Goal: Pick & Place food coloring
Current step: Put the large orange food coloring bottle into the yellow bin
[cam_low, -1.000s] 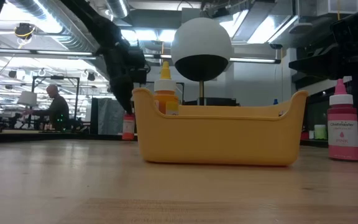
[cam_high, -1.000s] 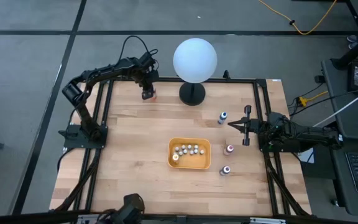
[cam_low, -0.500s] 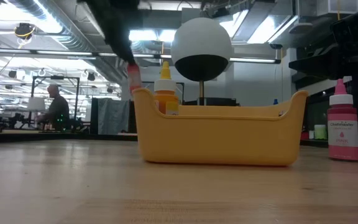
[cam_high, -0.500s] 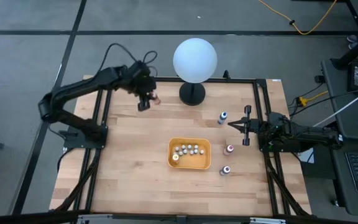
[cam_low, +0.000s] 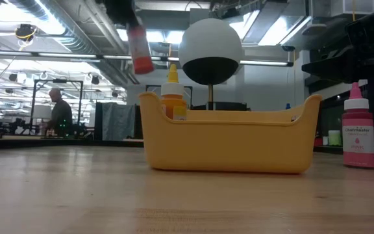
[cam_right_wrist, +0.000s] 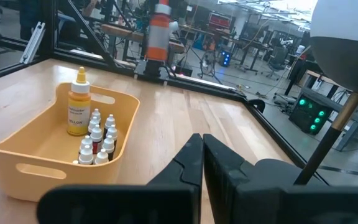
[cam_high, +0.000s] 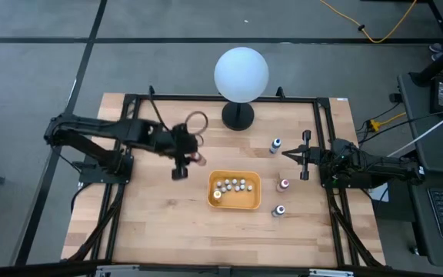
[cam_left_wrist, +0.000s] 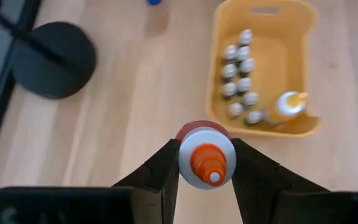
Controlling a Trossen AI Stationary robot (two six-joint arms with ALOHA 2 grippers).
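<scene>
Left gripper (cam_high: 193,158) clamped on red bottle (cam_low: 138,51), held in air left of yellow bin (cam_high: 234,205), clear of table (cam_high: 160,223). Bin holds yellow bottle (cam_low: 173,96) and cluster of small white-capped bottles (cam_left_wrist: 240,81). Blue bottle (cam_high: 275,145), pink bottle (cam_high: 283,185), purple bottle (cam_high: 279,210) stand on table right of bin. Right gripper (cam_high: 288,155) at right edge, fingers together, holding nothing.

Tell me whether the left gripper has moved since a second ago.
Yes. In the high view the left gripper, shut on the red bottle, has travelled from beside the lamp base toward the yellow bin.
</scene>
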